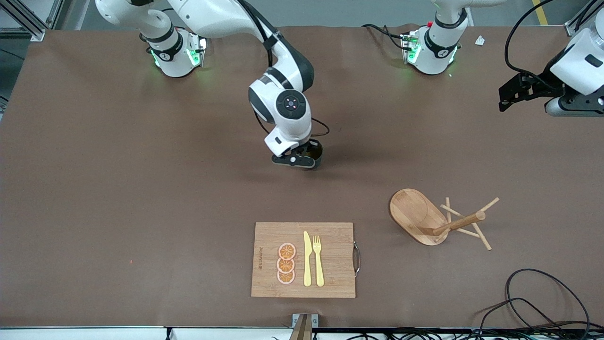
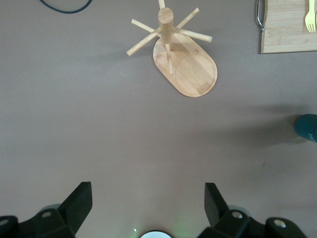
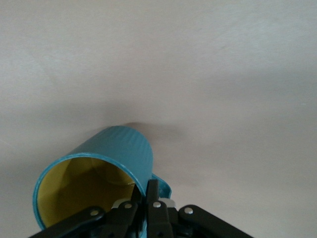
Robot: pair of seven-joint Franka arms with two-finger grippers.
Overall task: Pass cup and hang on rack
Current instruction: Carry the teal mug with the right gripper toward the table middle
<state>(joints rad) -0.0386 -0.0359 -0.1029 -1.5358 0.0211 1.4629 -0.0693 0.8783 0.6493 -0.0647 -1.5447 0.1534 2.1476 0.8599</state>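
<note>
The cup (image 3: 109, 163) is teal and ribbed with a yellow inside. My right gripper (image 3: 146, 187) is shut on its rim next to the handle, one finger inside and one outside. In the front view the right gripper (image 1: 302, 158) is low over the table's middle and hides most of the cup (image 1: 316, 150). I cannot tell if the cup touches the table. The rack (image 1: 417, 215) stands upright nearer the front camera, toward the left arm's end. My left gripper (image 1: 516, 94) is open and empty, high over that end. In the left wrist view (image 2: 148, 191) it looks down on the rack (image 2: 190, 69) and the cup's edge (image 2: 308, 128).
A bamboo cutting board (image 1: 330, 259) with orange slices (image 1: 286, 263), a yellow knife (image 1: 307, 259) and a fork (image 1: 318, 259) lies near the table's front edge. Black cables (image 1: 533, 302) lie at the front corner by the left arm's end.
</note>
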